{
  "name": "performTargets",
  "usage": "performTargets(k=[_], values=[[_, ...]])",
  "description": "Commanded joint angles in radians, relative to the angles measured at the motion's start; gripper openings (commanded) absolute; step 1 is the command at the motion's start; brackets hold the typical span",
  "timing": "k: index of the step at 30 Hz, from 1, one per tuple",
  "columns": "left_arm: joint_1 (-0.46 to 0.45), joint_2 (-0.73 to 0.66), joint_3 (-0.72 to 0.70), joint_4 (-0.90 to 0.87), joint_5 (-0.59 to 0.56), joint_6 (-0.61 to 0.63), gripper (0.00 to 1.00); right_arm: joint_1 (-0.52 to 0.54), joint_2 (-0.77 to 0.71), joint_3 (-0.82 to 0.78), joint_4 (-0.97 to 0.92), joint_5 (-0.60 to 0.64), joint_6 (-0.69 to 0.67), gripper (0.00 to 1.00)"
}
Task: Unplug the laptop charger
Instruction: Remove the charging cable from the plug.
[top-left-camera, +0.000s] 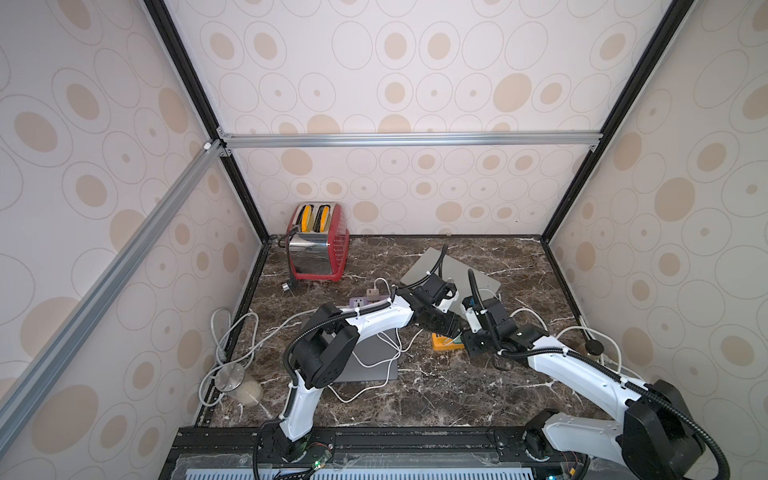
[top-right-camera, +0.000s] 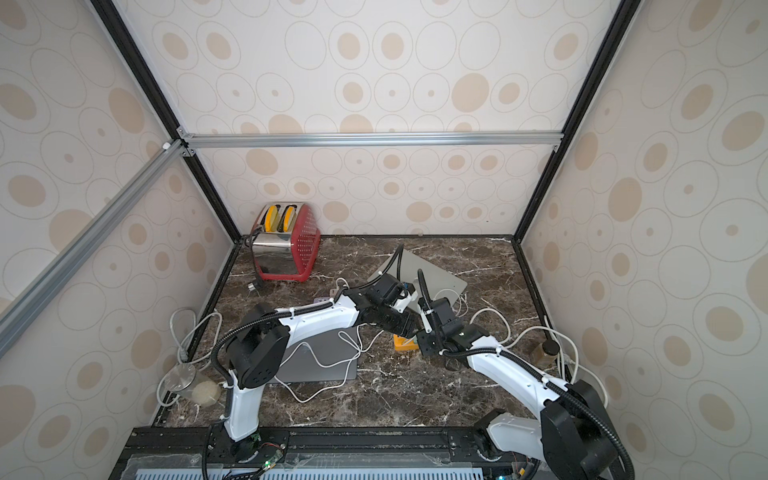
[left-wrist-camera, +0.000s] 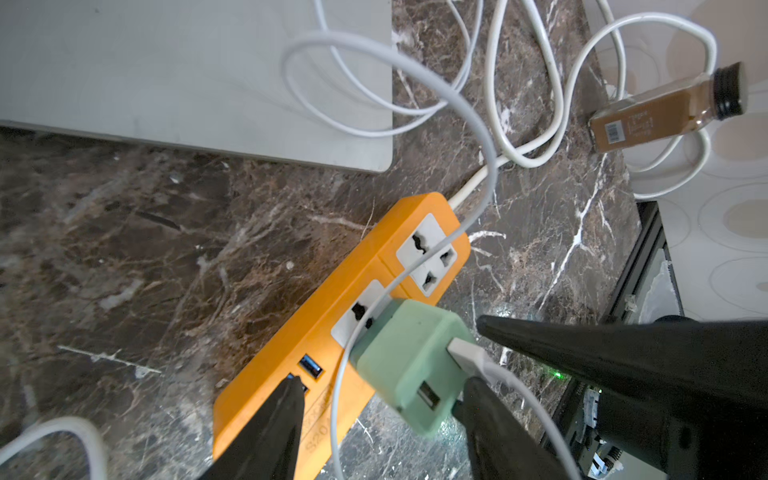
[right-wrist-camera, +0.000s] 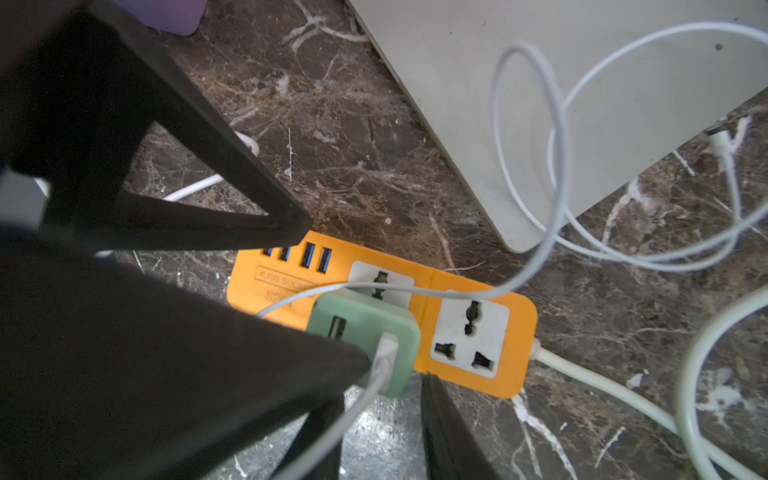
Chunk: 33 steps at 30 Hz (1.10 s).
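Charger (left-wrist-camera: 409, 361): green, seated in orange strip (left-wrist-camera: 307, 332).
Left gripper (left-wrist-camera: 382, 381): open, astride charger.
Right gripper (right-wrist-camera: 382, 395): can't tell if clamped.
Risk: strip likely lifts with charger; cable (right-wrist-camera: 562, 166) could snag.

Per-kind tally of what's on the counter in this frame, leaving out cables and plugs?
Laptops: 2
Power strips: 2
Toaster: 1
Jar: 1
Bottle: 1
Total: 7

Left claw (left-wrist-camera: 380, 381) jaws apart, tips down; right claw (right-wrist-camera: 380, 392) just beside.
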<state>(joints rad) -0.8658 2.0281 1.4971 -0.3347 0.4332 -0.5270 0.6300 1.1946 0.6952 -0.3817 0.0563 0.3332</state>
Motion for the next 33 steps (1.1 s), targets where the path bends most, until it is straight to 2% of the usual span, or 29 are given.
performTargets(k=[1,7,14,23,33], values=[[-0.013,0.012,0.015,-0.03,-0.027,0.001,0.64,0.01,-0.03,0.001,0.004,0.019,0.011,0.34],[-0.013,0.023,0.008,-0.038,-0.05,-0.004,0.64,0.01,-0.059,-0.004,0.025,0.018,0.016,0.34],[-0.013,0.002,-0.02,-0.036,-0.063,-0.009,0.64,0.009,-0.018,0.015,0.038,0.022,0.016,0.31],[-0.013,-0.008,-0.05,-0.033,-0.074,-0.018,0.64,0.021,-0.034,-0.046,0.153,0.075,0.056,0.22],[-0.013,-0.012,-0.082,-0.021,-0.069,-0.024,0.64,0.03,-0.037,-0.113,0.291,0.066,0.085,0.22]])
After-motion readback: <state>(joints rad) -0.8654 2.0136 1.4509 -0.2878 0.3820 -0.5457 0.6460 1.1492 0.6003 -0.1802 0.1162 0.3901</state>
